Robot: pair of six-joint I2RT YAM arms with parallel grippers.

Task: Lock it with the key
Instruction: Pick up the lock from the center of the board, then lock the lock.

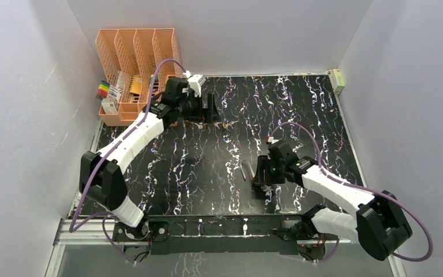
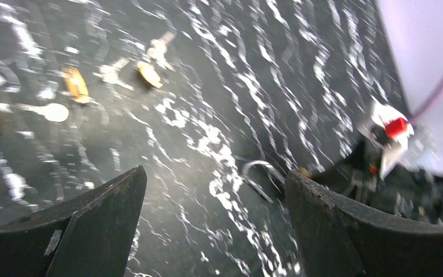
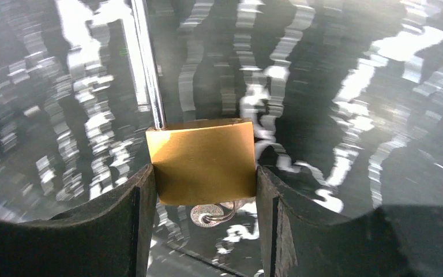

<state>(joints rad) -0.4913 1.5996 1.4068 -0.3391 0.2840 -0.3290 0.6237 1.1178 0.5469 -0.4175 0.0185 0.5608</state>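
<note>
The right fingers (image 3: 121, 231) pinch a brass padlock (image 3: 203, 158), one dark finger pressed against each side of its body. The padlock is held just above the black, white-veined counter (image 3: 352, 86). Its body fills the gap between the fingers, and its far edge juts just past their tips. The steel shackle (image 3: 149, 75) runs straight away from the fingers, starting at the far left corner of the body. At the near edge of the body, deep between the fingers, the round silvery head of a key (image 3: 207, 213) shows. Whether it sits in the keyhole cannot be told.

The left fingers (image 2: 92, 225) are spread wide with nothing held between them. They hang well apart from the padlock, toward the far left of the counter. Beyond their tips and off to the left lie a few small brass bits (image 2: 76, 85) and a pale key-shaped piece (image 2: 52, 111), all blurred. Farther out to their right the curved shackle shows against the right arm. Just to the left of the left fingers in the top view stands an orange rack (image 1: 135, 52) against the back wall.
</note>
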